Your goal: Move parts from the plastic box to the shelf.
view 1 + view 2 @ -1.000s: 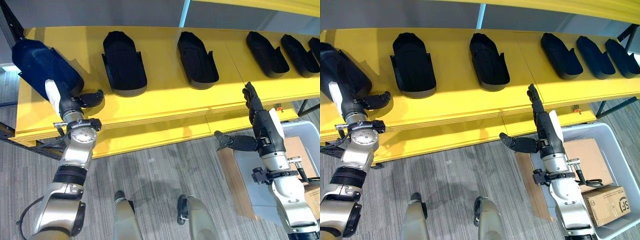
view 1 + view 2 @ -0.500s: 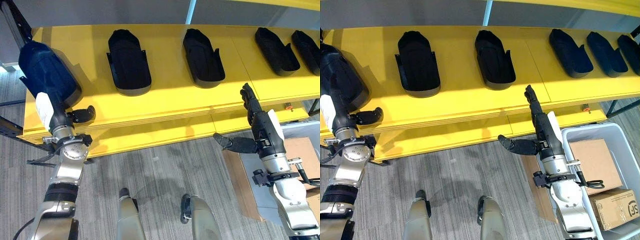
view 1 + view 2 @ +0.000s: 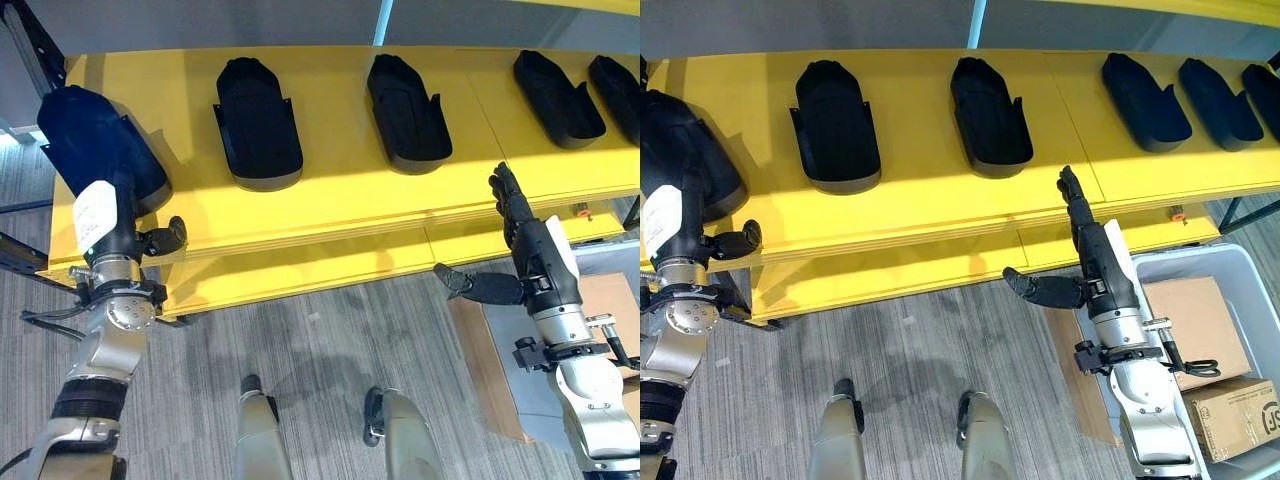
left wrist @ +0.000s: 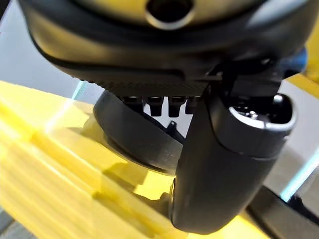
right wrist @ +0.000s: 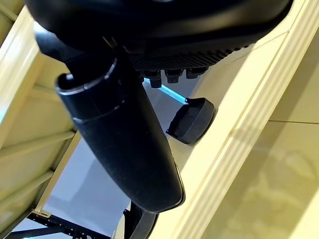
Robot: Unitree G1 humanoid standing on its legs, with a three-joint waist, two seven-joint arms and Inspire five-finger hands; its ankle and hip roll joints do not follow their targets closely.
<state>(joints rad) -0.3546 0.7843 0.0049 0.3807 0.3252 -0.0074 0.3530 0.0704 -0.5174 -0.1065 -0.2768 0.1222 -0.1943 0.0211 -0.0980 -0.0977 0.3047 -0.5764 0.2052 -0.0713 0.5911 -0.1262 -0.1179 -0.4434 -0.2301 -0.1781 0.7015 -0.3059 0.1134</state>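
Note:
A large black part (image 3: 95, 145) lies on the far left end of the yellow shelf (image 3: 330, 205). My left hand (image 3: 98, 218) reaches up to its near end, fingers straight, thumb (image 3: 165, 238) sticking out to the side over the shelf's front edge. The left wrist view has the same part (image 4: 134, 139) just past the fingers. My right hand (image 3: 1105, 265) hovers in front of the shelf's edge to the right, open, fingers pointing up, holding nothing. The grey plastic box (image 3: 1240, 270) stands on the floor at the lower right.
Several more black parts (image 3: 258, 125) (image 3: 405, 100) (image 3: 557, 85) lie in a row along the shelf. Two cardboard boxes (image 3: 1185, 320) (image 3: 1230, 410) sit inside the plastic box. A flat cardboard sheet (image 3: 480, 350) lies beside it on the grey floor.
My left hand has moved down and to the left at the left part, which stays on the shelf. The camera has shifted. The right hand has barely moved.

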